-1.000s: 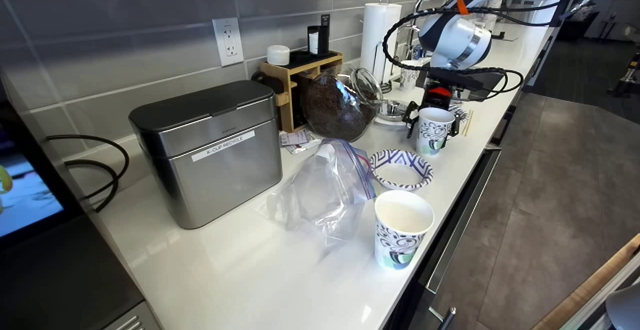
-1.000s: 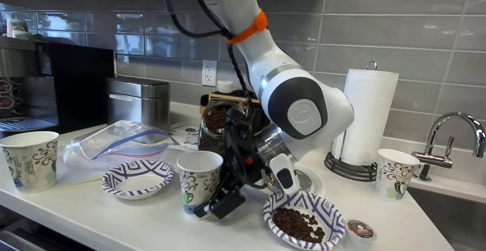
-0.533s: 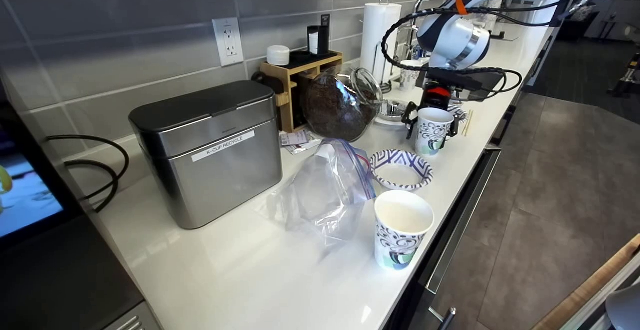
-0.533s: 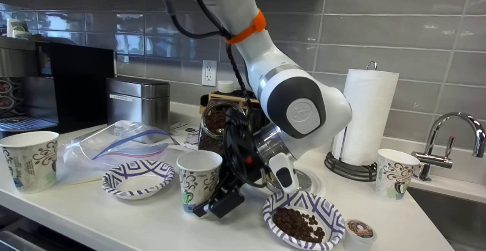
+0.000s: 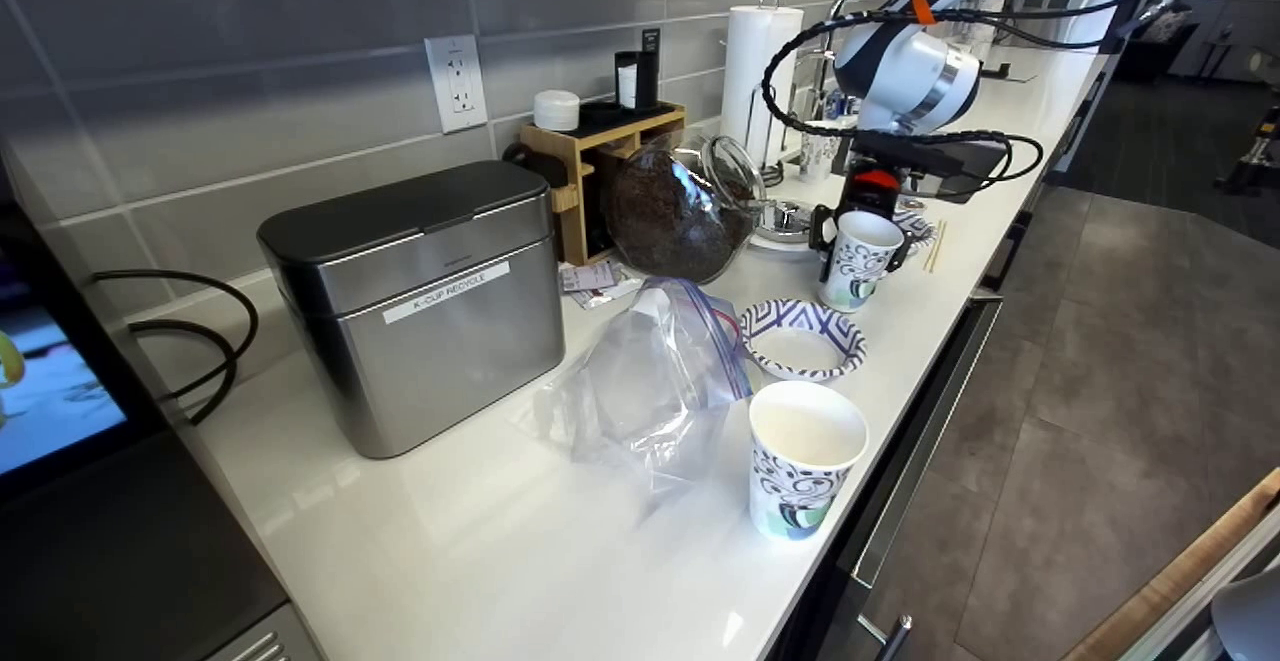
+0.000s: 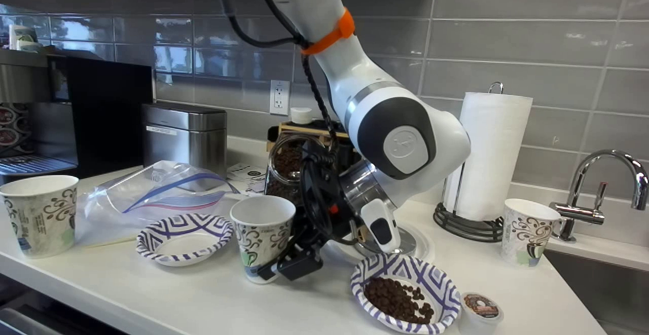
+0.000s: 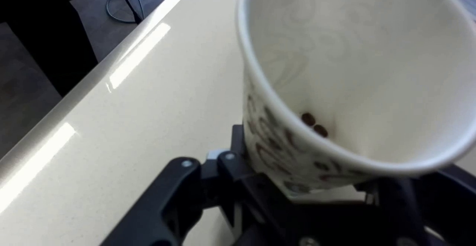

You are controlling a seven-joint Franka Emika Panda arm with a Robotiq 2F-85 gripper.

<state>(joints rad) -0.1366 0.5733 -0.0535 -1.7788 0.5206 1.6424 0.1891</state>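
Claw point(image 5: 862, 256) grasps cup point(image 6: 261, 238), tilted more than before, perhaps lifted off surface point(image 6: 213, 292); patterned bowl point(image 6: 185, 246) just beside, front edge point(image 6: 86, 302) farther off.

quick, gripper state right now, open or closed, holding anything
Gripper: jaws partly closed, holding the white, swirl-patterned, tapered paper cup, which is slightly tilted.

The wrist view's edges crop the held cup point(image 7: 357, 74).
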